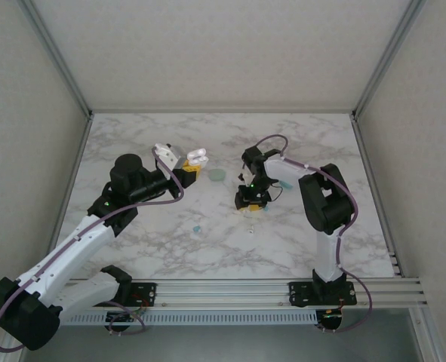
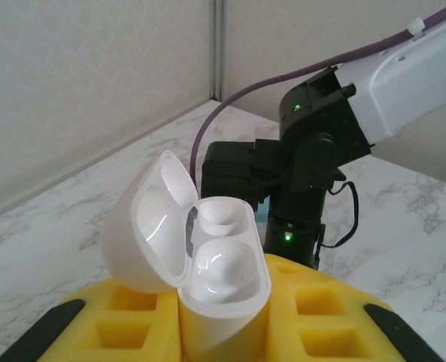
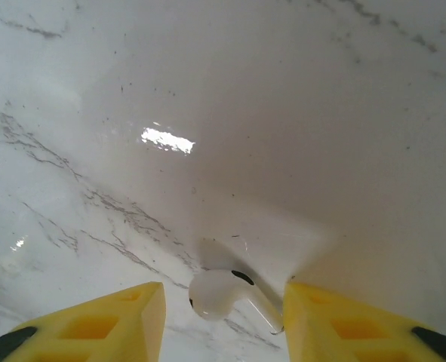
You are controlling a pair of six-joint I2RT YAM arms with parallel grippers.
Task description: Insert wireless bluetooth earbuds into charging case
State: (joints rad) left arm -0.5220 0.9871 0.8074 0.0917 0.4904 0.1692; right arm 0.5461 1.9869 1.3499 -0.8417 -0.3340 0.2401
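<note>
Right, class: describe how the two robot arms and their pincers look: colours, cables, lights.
The left arm and right arm have white links, black joints, purple cables and small green lights. The left pincer and right pincer have blocky yellow fingers with black patches.

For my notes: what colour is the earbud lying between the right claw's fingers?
The earbud is white; the right wrist view shows it best.

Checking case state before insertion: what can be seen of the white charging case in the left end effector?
The white charging case is glossy, rounded plastic. Its lid stands open, hinged on the left in the left wrist view, and both inner wells look empty. It sits roughly upright with its base clamped between the yellow fingers of the left end effector. Nothing else visibly touches it.
</note>
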